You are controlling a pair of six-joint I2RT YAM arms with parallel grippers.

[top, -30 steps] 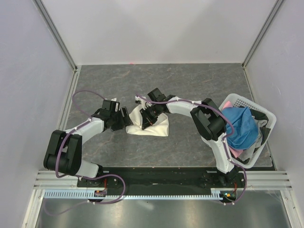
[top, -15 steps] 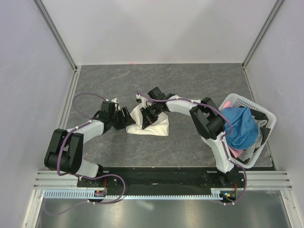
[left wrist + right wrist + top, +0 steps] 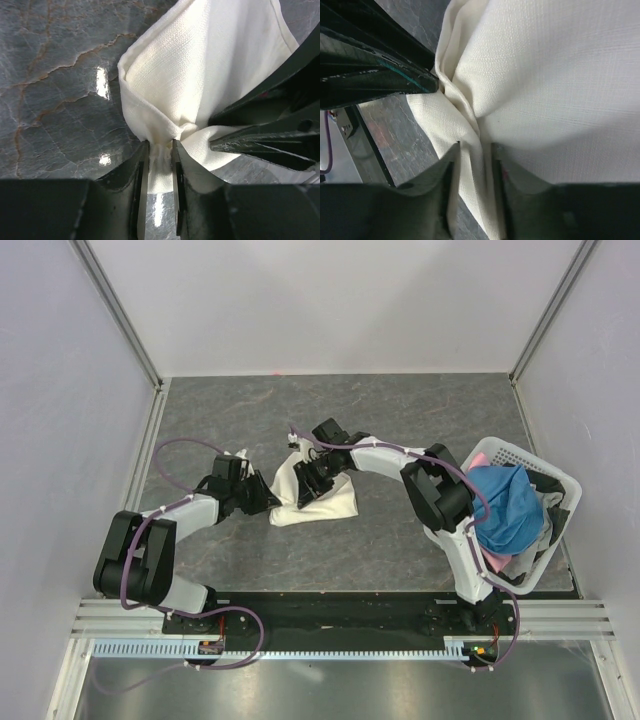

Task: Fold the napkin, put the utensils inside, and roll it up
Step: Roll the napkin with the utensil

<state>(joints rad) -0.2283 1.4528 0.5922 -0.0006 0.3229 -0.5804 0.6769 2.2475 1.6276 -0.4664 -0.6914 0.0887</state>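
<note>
The cream-white napkin (image 3: 325,502) lies crumpled on the dark marbled table (image 3: 400,420), between the two arms. My left gripper (image 3: 272,502) is at its left corner and shut on it. In the left wrist view a bunched tuft of napkin (image 3: 210,60) is squeezed between the left gripper (image 3: 160,148) jaws. My right gripper (image 3: 306,485) sits over the cloth's upper left part. In the right wrist view the right gripper (image 3: 475,148) stands open, its jaws apart with a loose fold of napkin (image 3: 560,75) lying between them. The utensils are out of view.
A white basket (image 3: 540,468) stands at the table's right edge, holding a blue cloth (image 3: 505,505) and a pink cloth (image 3: 480,457). Pale walls enclose the table on three sides. The two grippers are a few centimetres apart.
My left gripper has moved right onto the napkin's left corner and closed on it. The right gripper's jaws have parted from their earlier shut grip. The cloth has shifted slightly.
</note>
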